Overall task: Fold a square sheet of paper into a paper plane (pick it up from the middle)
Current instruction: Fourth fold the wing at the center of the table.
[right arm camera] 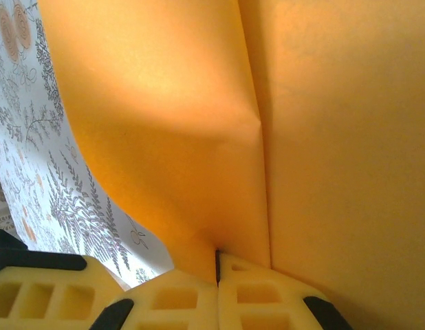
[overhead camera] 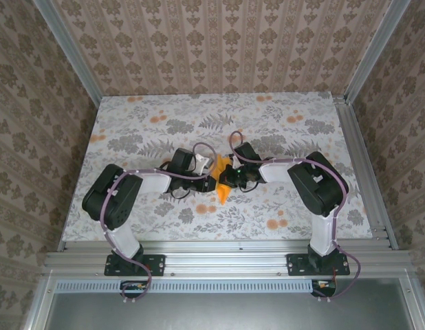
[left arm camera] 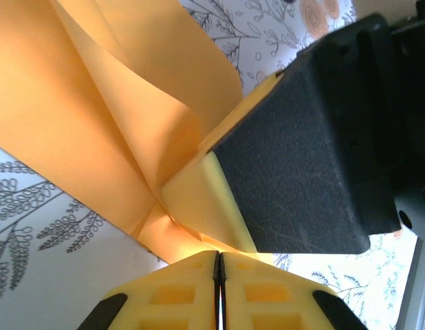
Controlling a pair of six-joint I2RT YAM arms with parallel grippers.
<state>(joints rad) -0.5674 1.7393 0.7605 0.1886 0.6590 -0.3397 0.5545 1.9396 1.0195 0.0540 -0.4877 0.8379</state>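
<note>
Between the closed jaws of the right claw (right arm camera: 217, 265), the square sheet of paper (right arm camera: 157, 124) is pinched and fans out ahead, creased. Just beside it, the left claw (left arm camera: 218, 265) has its jaws together at the sheet's corner; whether it grips is uncertain. Some folds look made, but there is no finished dart yet. The top view gives the pointed outline; the wrist views give the creases.
</note>
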